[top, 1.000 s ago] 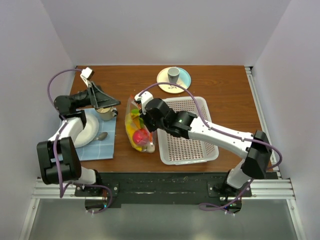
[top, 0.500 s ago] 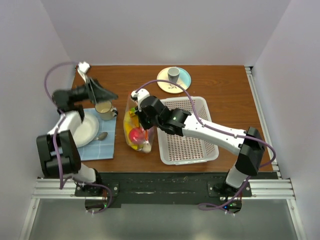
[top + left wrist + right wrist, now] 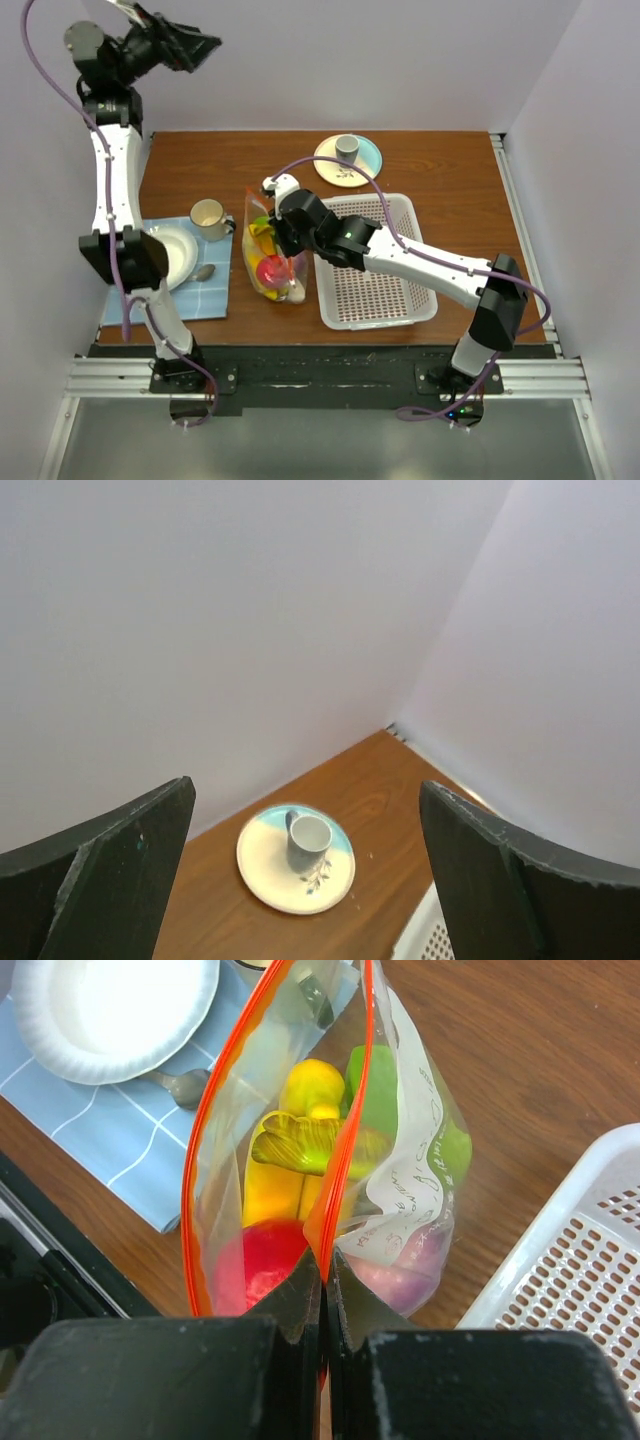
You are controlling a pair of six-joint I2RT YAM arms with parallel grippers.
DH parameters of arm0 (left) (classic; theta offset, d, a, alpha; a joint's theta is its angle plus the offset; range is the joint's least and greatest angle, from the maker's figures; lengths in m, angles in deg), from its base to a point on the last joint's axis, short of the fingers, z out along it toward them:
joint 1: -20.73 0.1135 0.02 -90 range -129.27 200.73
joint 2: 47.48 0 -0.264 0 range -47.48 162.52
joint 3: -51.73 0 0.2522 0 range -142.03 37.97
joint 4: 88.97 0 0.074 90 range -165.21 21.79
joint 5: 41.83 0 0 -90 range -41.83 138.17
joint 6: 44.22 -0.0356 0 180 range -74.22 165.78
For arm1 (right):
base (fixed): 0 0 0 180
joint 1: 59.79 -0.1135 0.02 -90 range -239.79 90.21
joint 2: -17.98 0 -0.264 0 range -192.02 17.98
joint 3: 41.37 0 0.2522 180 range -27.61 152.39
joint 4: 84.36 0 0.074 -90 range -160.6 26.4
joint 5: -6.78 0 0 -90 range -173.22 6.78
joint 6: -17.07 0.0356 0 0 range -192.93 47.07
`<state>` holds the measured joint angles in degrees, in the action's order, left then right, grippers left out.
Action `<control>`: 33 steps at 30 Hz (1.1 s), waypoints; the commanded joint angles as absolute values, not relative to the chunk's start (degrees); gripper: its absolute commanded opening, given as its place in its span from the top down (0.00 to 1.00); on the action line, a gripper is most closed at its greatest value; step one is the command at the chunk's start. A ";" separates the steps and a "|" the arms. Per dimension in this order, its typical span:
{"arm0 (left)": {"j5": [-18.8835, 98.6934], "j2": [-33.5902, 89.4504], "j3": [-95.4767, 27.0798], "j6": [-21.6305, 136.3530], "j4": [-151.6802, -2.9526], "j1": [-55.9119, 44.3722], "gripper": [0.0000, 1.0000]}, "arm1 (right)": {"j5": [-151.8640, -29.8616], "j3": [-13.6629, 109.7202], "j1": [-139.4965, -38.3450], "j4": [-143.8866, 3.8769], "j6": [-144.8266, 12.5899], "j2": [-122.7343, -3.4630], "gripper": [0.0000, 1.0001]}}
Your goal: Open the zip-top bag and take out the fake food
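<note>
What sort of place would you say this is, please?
Probably a lab robot cell: plain white walls box in a wooden table, two robot arms are mounted at its near edge, and the zip-top bag holds toy food.

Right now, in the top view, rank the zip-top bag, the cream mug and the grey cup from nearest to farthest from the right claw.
1. zip-top bag: its orange strip is pinched in the right claw.
2. cream mug: to the left of the bag.
3. grey cup: on its plate, toward the back wall.
</note>
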<state>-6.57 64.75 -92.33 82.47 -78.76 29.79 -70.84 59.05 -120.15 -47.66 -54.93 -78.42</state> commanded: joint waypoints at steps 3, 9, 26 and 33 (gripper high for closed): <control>17.67 36.16 -60.86 51.76 -54.21 23.81 0.00 | -69.95 57.39 -120.26 -50.82 -53.42 -75.19 1.00; 16.62 21.01 -33.33 49.21 -47.45 23.81 0.00 | -68.20 54.22 -120.26 -51.35 -53.86 -74.13 1.00; 14.14 16.15 -26.46 54.66 -48.06 9.40 0.00 | -68.19 55.19 -120.18 -53.81 -51.58 -74.83 1.00; 18.81 17.39 -24.17 51.94 -48.23 6.58 0.00 | -66.53 56.68 -120.26 -53.11 -51.66 -74.57 1.00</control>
